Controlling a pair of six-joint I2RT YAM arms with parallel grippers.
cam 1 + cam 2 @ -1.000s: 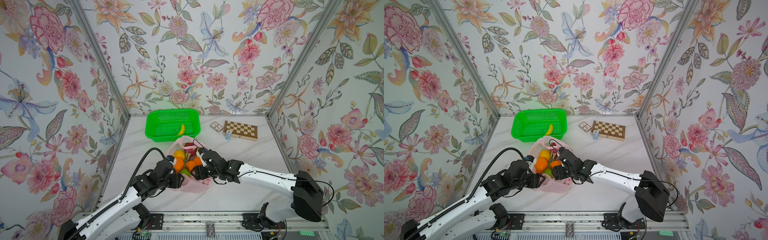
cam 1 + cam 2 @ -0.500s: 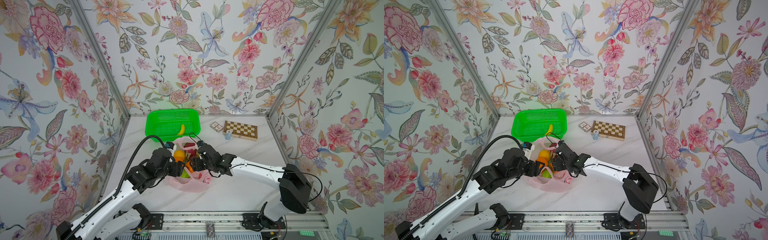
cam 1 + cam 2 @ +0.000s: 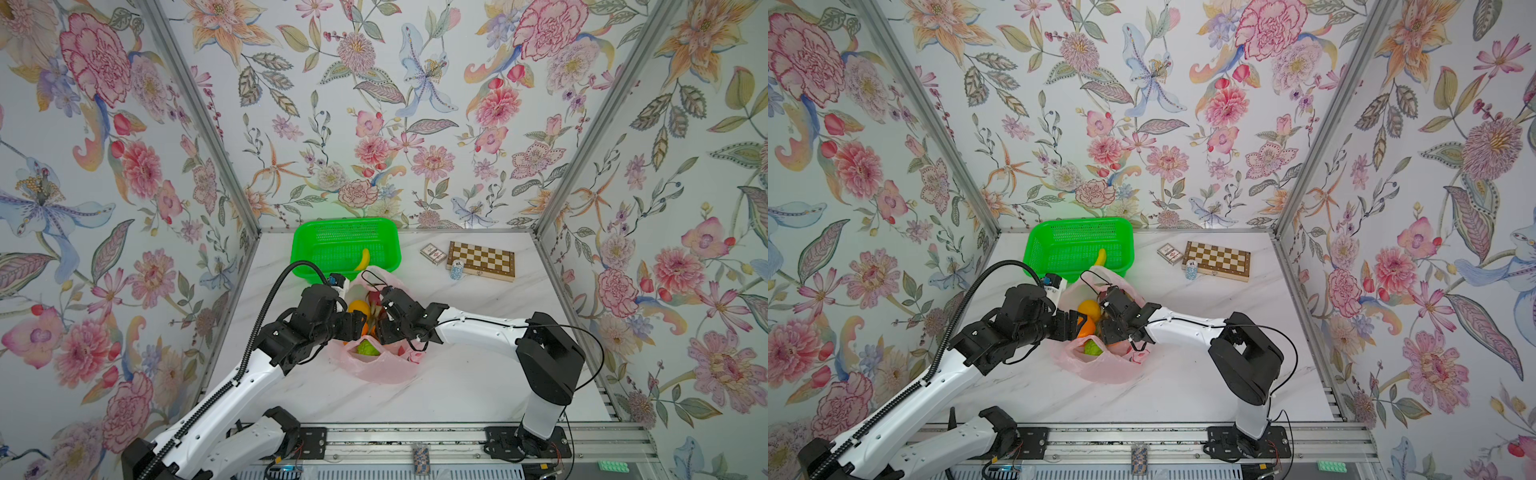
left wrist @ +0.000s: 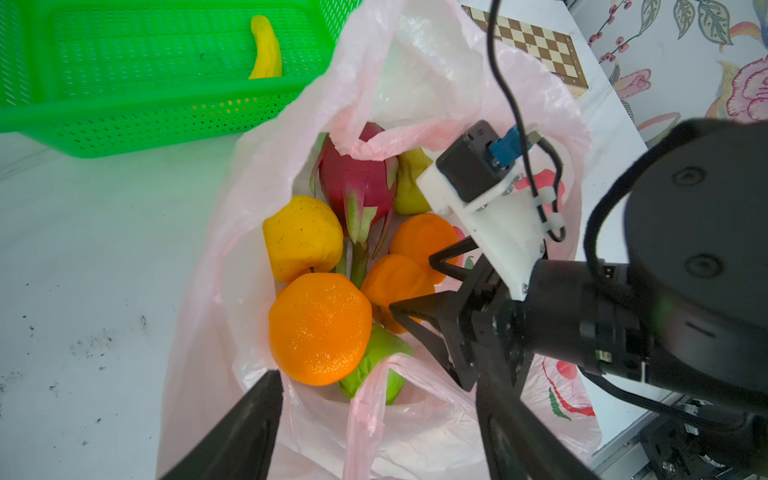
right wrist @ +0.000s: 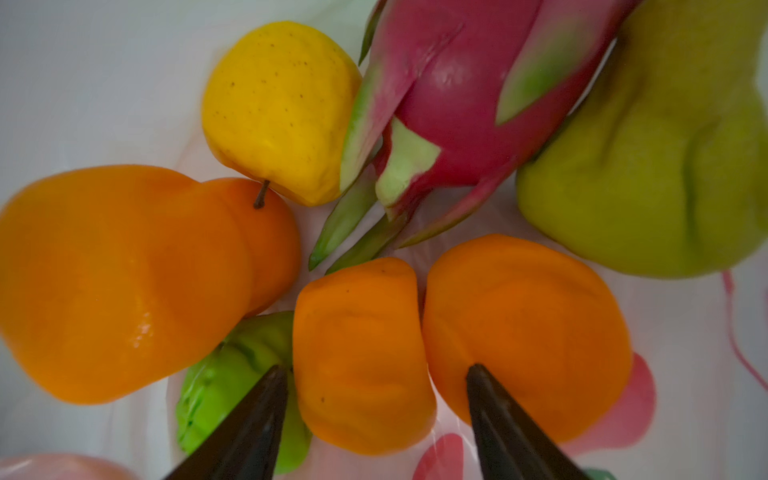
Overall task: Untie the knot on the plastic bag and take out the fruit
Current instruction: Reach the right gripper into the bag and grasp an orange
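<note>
Risk of orange [image 5: 357,324] slipping sideways from right pincer [image 5: 376,370], tips wide, if shut off-centre; left pincer [image 4: 374,380] wide too, empty, near snagging bag [image 4: 415,428].

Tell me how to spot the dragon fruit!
Find the bright green basket at the back; the pink plastic bag sits open right in front of it. Inside, among the oranges and a yellow fruit, the dragon fruit is the only magenta one, with green-tipped scales.
</note>
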